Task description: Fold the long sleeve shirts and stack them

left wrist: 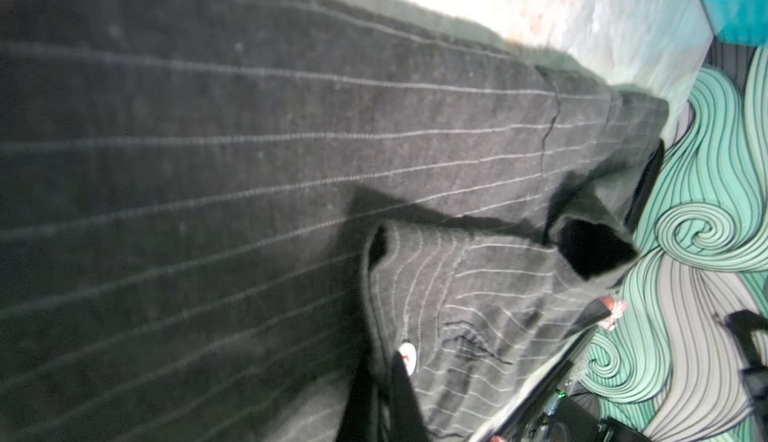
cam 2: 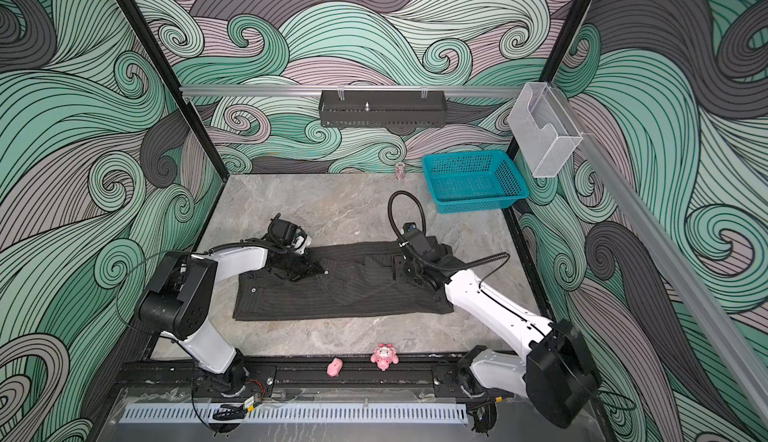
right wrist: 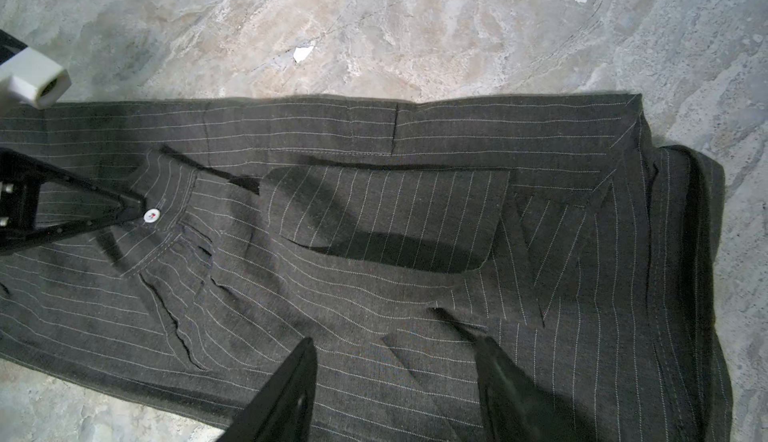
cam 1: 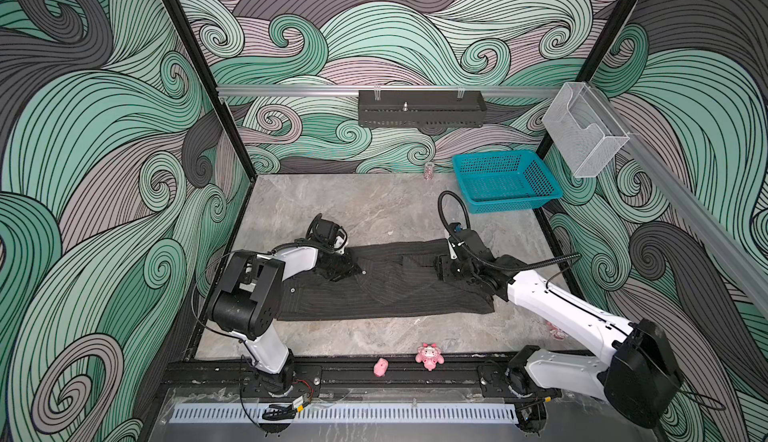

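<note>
While shirt (cam 1: 386, 290) lies on grey marble tabletop (cam 1: 353, 207) amid swirl-patterned walls (cam 1: 83, 128), left fingers (right wrist: 129, 210) clench cuff (right wrist: 166, 194), right fingers (right wrist: 286, 390) spread.

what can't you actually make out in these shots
- shirt: its end under the left arm is hidden in both top views.
- left gripper: tips shut at the cuff, but the blurred left wrist view doesn't show whether cloth is pinched.
- small patterned object by the teal basket: too small to identify in both top views.
- pink thing: mostly hidden by the right arm in a top view.
</note>
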Motion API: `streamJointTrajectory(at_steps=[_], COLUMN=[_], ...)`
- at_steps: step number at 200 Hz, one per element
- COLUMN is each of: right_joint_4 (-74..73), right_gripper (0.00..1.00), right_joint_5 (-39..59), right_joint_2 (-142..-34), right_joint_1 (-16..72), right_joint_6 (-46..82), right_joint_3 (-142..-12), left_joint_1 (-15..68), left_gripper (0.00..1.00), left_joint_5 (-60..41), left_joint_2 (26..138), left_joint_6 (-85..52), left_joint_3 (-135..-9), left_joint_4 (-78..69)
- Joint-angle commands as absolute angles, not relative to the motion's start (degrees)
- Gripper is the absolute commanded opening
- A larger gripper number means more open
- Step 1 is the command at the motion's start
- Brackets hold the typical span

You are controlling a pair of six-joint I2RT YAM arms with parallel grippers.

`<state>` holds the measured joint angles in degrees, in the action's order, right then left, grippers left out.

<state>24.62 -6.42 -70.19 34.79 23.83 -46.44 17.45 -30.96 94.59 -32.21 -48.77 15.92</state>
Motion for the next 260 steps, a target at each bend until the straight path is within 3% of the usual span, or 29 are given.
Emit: streamJointTrajectory(at_steps=[1,53,121,163,202,240,260], right_joint_4=[25.38,24.52,25.88,27.99,28.43,27.90,26.93], right_gripper=[0.62,0.62,0.58,0.50,0.35,0.25,0.19], right_joint_5=[-3.58,2.27,5.57,7.50,7.25,6.51,5.49], right_joint_2=[-70.80,-79.33,-90.09,-95.44,-97.66,-99.18,-100.05], right_joint_1=[31.21,22.42,19.86,19.86,19.04,16.96,15.40], right_joint_6=[25.70,27.07,26.54,25.80,24.84,23.70,23.14], right_joint_3=[-45.48,-50.31,-62.62,-67.10,-65.37,-63.98,-64.31], left_joint_1=[19.66,24.34,31.58,33.06,36.97,41.15,41.22], left_gripper=[0.00,0.00,0.00,0.00,0.00,0.00,0.00], left_joint_5=[-31.75,-32.05,-39.07,-44.32,-45.52,-41.59,-34.16], left_joint_2=[85.32,62.94,37.55,35.69,36.40,37.17,37.93], left_joint_6=[-28.49,-18.35,-5.20,-5.49,-10.74,-12.39,-15.45], left_joint_3=[-51.63,-51.44,-51.74,-55.36,-55.98,-55.29,-54.45], left_joint_4=[19.95,29.55,31.72,33.51,28.66,27.17,25.68])
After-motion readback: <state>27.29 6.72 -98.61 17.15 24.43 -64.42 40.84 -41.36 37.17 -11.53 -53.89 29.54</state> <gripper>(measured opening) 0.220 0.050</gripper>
